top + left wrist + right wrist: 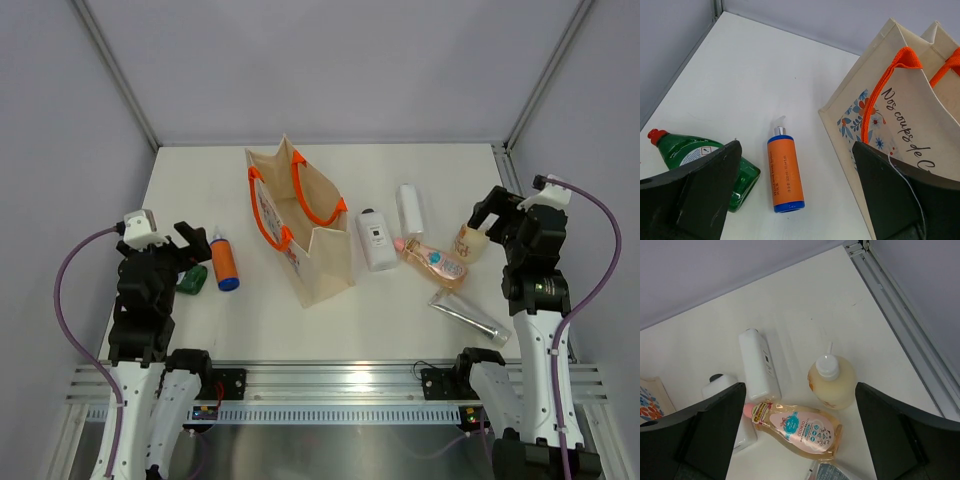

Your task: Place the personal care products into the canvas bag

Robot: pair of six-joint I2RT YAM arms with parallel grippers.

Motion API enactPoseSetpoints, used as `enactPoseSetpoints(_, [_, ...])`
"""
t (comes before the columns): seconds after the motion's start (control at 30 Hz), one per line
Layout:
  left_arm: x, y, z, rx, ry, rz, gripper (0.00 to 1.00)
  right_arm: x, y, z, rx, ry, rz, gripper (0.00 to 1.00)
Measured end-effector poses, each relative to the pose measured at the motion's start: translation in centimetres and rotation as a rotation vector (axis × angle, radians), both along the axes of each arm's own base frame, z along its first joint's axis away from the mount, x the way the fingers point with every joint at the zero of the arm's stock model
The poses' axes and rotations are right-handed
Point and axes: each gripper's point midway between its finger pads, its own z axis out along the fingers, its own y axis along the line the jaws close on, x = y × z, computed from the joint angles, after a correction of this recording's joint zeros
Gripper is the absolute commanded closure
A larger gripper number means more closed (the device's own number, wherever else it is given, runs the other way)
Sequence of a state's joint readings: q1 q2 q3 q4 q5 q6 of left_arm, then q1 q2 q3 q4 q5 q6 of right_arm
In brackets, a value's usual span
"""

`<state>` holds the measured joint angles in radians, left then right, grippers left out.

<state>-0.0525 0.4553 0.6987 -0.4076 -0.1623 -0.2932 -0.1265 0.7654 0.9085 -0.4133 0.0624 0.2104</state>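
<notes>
— Where are the products lying?
— On the white bench: orange blue-capped bottle by my left jaws, pink bottle by my right jaws, outside the upright beige canvas bag (I'm holding both jaws spread, empty).

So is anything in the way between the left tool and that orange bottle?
Nothing visible. The orange bottle with a blue end lies on the bare white table, right in front of the open left tool. A green bottle with a red cap lies to one side, and the beige canvas bag stands on the other.
</notes>
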Motion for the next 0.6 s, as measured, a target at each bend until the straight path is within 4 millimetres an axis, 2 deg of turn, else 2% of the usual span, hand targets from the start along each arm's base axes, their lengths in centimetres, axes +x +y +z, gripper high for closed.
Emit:
enactPoseSetpoints(0.13, [0.0, 0.0, -0.3, -0.002, 0.014, 0.002, 0.01, 0.2, 0.6, 0.1, -0.057, 0.010, 0.071, 0.01])
enactPoseSetpoints(0.27, [-0.1, 0.0, -1.2, -0.026, 0.059, 0.012, 0.01, -0.2, 4.0, 0.4, -0.210, 0.049, 0.376, 0.00])
enactPoseSetpoints(0.3, [-0.2, 0.1, -1.5, -0.040, 0.078, 0.023, 0.01, -0.7, 5.4, 0.8, -0.256, 0.054, 0.496, 0.01])
enactPoseSetpoints(0.37, [-0.5, 0.3, -1.6, -0.070, 0.106, 0.053, 0.02, -1.2, 6.8, 1.0, -0.287, 0.044, 0.611, 0.01])
enactPoseSetpoints(0.5, [-0.8, 1.0, -1.4, -0.139, 0.172, 0.137, 0.14, -2.6, 10.0, 0.3, -0.288, 0.021, 0.839, 0.00])
enactPoseSetpoints(0.6, [-0.2, 1.5, -2.5, -0.165, 0.271, 0.204, 0.14, -3.1, 11.5, -0.9, -0.245, 0.013, 0.945, 0.01])
